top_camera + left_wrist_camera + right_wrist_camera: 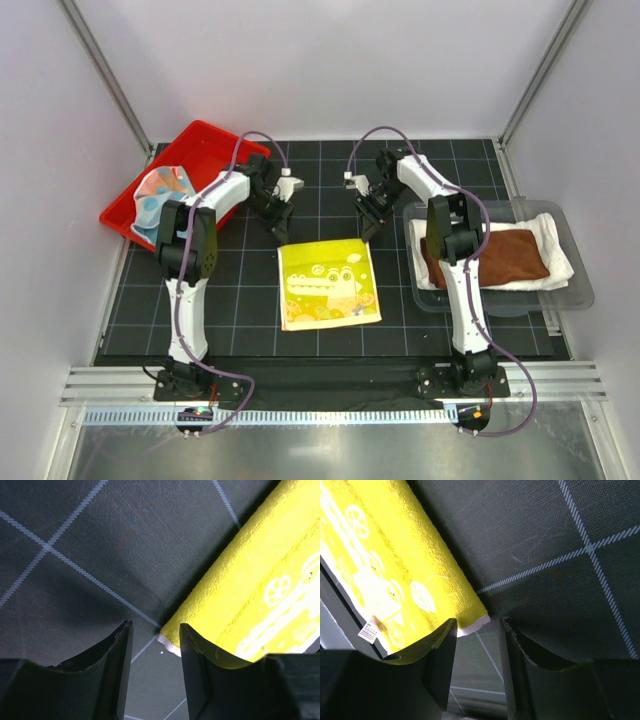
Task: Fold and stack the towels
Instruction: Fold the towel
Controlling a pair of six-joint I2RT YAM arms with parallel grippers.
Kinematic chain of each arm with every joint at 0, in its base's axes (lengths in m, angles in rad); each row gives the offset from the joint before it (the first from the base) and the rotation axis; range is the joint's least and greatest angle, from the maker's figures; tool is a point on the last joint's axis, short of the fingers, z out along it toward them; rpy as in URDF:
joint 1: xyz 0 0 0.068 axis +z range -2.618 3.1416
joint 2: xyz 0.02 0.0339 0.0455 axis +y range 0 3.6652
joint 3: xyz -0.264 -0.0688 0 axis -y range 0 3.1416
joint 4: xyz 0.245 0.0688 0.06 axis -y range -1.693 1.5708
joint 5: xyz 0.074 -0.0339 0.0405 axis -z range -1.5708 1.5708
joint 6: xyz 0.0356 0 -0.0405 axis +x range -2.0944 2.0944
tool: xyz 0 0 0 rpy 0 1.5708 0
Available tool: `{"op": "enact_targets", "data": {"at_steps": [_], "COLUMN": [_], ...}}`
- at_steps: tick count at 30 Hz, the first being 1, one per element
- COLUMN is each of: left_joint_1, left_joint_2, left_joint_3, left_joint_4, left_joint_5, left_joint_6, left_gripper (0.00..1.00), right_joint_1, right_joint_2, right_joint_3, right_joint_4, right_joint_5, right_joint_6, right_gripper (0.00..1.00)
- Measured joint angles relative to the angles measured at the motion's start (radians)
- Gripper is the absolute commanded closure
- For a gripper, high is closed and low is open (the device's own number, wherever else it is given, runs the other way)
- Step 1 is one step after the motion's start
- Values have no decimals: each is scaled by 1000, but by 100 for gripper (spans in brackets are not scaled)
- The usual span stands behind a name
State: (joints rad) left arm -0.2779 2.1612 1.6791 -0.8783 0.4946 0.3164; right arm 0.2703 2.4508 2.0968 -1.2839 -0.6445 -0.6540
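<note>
the crocodile towel (328,283) lies folded flat, central on the tabletop (240,300). left fingers (117,670) and right fingers (440,670) stand part-way apart, gripping nothing, each pair low over one far corner.

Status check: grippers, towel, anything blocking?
Left gripper and right gripper open, one at each far corner of the crocodile towel. Towel flat on mat, ungripped. Brown towel on white towel in bin. Nothing blocking.
</note>
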Motion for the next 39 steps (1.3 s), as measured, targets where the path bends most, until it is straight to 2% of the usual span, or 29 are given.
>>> {"op": "enact_targets", "data": {"at_steps": [6, 9, 10, 13, 16, 24, 26, 29, 30, 31, 36, 39], "left_joint_1": [0, 0, 0, 0, 0, 0, 0, 0, 0, 0, -2, -2], "left_joint_2": [3, 10, 13, 17, 18, 20, 23, 33, 37, 41, 50, 63], "left_joint_3": [0, 0, 0, 3, 3, 3, 3, 9, 13, 18, 55, 96], "left_joint_4": [-26, -39, -42, -56, -66, -81, -80, -79, -78, -76, -60, -51], "left_joint_5": [-5, -3, 0, 9, 10, 13, 21, 28, 26, 23, -6, -37], "left_joint_6": [6, 6, 7, 8, 8, 6, 5, -3, -4, -7, -17, -20], "left_gripper": [55, 55, 55, 55, 56, 60, 64, 84, 97, 100, 100, 100], "right_joint_1": [-2, -2, -2, -2, -2, -2, -2, -2, -2, -2, -2, -2], "right_joint_2": [10, 13, 14, 19, 21, 23, 23, 23, 23, 23, 23, 6], "right_joint_3": [11, 13, 13, 13, 13, 13, 13, 13, 13, 13, 8, -21], "right_joint_4": [-15, -16, -16, -16, -15, -8, -4, 1, 2, 4, 23, 56], "right_joint_5": [-21, -27, -27, -29, -30, -26, -22, -16, -13, -12, -5, -3], "right_joint_6": [-4, -9, -11, -19, -20, -12, -6, 1, 2, 3, 16, 47], "right_gripper": [55, 64, 74, 85, 92, 92, 92, 92, 92, 92, 99, 99]}}
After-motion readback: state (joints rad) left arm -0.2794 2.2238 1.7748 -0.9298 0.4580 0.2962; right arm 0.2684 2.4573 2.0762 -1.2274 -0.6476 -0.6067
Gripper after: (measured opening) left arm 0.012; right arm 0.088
